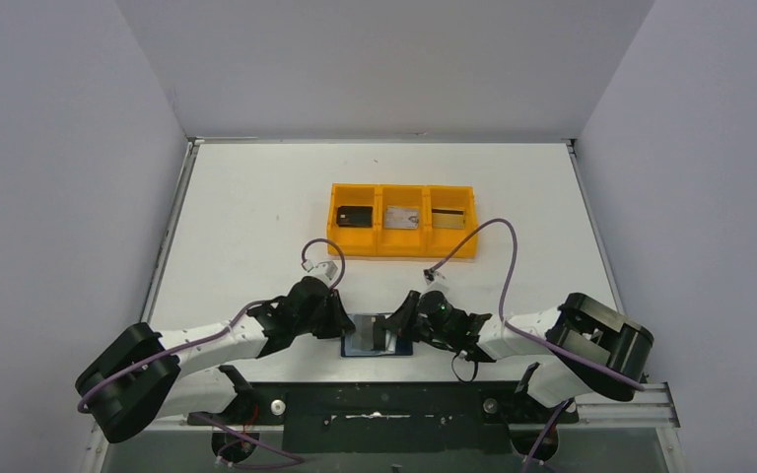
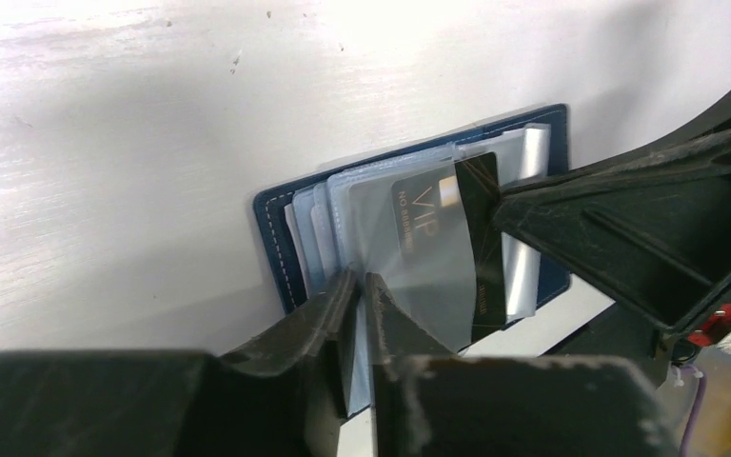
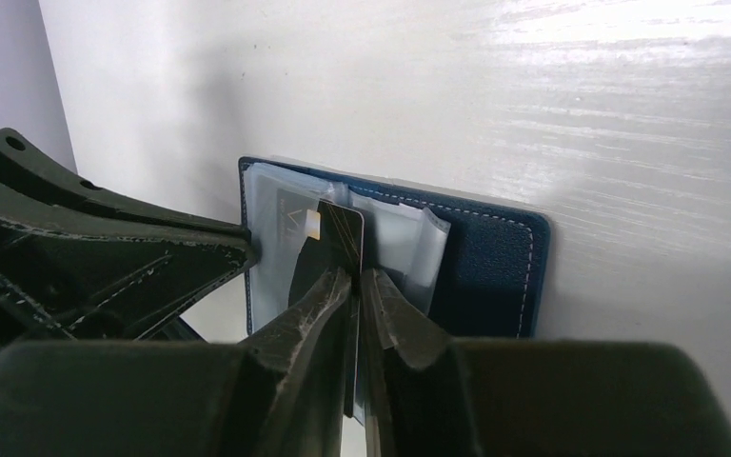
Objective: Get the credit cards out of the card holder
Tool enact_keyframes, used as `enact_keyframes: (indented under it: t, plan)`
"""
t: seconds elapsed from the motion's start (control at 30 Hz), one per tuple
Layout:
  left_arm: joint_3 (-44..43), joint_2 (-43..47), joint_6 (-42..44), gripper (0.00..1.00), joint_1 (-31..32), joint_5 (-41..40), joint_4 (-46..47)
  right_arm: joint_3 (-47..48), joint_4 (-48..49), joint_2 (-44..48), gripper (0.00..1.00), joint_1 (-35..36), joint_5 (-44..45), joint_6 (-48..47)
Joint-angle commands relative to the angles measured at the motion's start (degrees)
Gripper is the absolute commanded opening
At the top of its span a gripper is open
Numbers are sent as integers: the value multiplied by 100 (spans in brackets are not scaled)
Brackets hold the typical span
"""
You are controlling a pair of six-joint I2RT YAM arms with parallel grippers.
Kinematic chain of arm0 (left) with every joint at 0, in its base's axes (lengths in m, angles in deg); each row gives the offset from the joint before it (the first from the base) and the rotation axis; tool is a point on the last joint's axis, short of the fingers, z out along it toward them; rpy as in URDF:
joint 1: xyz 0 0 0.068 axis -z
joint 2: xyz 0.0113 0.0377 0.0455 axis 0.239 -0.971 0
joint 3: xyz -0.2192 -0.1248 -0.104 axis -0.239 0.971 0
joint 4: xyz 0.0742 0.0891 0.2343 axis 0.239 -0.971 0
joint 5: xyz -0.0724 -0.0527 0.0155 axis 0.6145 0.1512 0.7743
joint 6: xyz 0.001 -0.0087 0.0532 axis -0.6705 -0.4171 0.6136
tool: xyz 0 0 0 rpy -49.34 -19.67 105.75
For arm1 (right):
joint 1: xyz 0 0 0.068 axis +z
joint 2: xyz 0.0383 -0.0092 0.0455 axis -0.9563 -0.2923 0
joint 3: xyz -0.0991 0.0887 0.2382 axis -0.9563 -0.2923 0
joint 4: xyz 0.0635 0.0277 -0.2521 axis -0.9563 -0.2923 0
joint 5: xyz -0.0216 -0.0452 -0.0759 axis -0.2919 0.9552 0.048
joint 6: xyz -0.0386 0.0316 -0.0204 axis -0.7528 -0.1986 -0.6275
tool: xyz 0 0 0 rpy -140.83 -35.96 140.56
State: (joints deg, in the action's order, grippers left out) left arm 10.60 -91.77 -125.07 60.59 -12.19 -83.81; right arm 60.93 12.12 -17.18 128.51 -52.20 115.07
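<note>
a black card [image 2: 447,228] looks part way out of a clear sleeve [image 2: 409,286] in the open card holder [image 3: 490,276], which lies on the table [image 1: 256,217] at the near edge, between the two arms. the right gripper [image 3: 359,276] is closed on the card's edge, and the left gripper [image 2: 360,284] is closed on the sleeve. if the left pinch slips off the thin plastic, sleeve and holder would likely lift with the card. a skewed pull could jam a corner. the orange tray [image 1: 401,246] sits well apart, on the far side.
</note>
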Motion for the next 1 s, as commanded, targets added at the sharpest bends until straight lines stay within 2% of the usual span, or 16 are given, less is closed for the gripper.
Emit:
enact_keyframes:
  t: [0.0,0.1,0.2,0.4,0.5,0.73,0.97]
  plan:
    - [-195,-171,303,16,8,-103,-476,28,191,-131,15,78,101,46]
    - [-339,-172,363,27,8,-153,-637,-18,-17,-121,23,72,272,179]
    - [-485,-59,381,37,8,-191,-753,36,-355,-67,25,78,417,168]
    - [-1036,58,564,42,14,-442,-1234,24,-381,-74,25,82,403,154]
    - [-1230,161,609,42,18,-315,-1169,16,-354,-95,25,83,407,138]
    - [-1020,63,402,42,24,567,-179,-64,-339,-42,26,82,478,242]
    - [-293,-261,-172,25,87,669,265,-200,-41,-45,28,79,438,374]
